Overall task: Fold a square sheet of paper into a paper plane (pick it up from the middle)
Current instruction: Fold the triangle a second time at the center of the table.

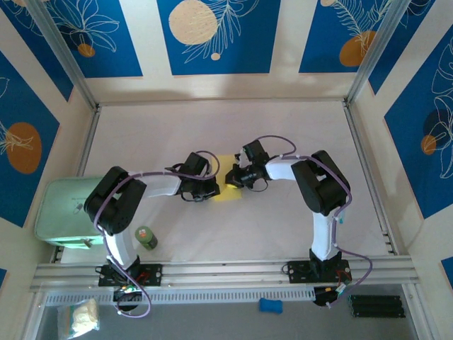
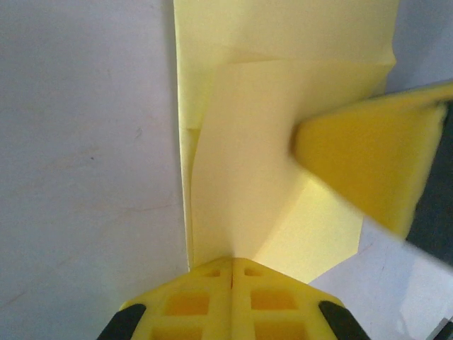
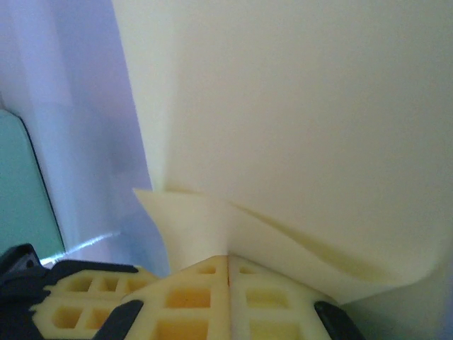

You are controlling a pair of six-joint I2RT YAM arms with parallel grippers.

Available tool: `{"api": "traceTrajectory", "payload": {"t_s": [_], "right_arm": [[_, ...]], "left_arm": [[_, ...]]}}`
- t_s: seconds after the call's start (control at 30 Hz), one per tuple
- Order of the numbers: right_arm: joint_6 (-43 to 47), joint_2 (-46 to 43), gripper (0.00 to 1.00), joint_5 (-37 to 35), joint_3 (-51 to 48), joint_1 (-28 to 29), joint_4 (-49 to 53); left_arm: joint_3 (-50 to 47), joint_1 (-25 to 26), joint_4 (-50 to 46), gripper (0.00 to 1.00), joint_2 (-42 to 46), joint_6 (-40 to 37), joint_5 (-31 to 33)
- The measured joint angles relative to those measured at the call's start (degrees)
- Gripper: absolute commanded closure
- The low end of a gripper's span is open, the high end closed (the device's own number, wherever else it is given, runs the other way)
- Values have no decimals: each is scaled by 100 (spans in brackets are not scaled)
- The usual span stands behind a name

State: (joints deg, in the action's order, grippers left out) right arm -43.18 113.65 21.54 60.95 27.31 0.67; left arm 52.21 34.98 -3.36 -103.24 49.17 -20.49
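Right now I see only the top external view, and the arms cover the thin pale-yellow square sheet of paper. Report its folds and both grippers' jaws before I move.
Observer: In the left wrist view, the thin pale-yellow square sheet of paper has a flap folded over a lower layer, with a straight creased edge along its left side.
Operator: Give me the left gripper.
Observer: The left gripper is not quite shut, its tips most likely pinching the paper's near edge.
Operator: Now the right one.
Observer: The right gripper is shut. A layer of the paper curls up off the sheet at its tips; whether it is pinched, I cannot tell.
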Motion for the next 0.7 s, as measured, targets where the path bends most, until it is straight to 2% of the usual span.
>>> {"api": "traceTrajectory", "payload": {"t_s": [0.2, 0.47, 0.63, 0.7], "right_arm": [[15, 107, 99, 57, 116, -470, -96], [111, 20, 99, -577, 319, -931, 105], [155, -621, 94, -785, 151, -739, 286], [94, -940, 90, -791, -9, -616, 282]], "left_arm": [[-122, -4, 199, 100, 39, 26, -2], [-70, -4, 118, 100, 44, 11, -7], [92, -4, -208, 85, 48, -22, -37], [164, -7, -310, 82, 74, -17, -44]]}}
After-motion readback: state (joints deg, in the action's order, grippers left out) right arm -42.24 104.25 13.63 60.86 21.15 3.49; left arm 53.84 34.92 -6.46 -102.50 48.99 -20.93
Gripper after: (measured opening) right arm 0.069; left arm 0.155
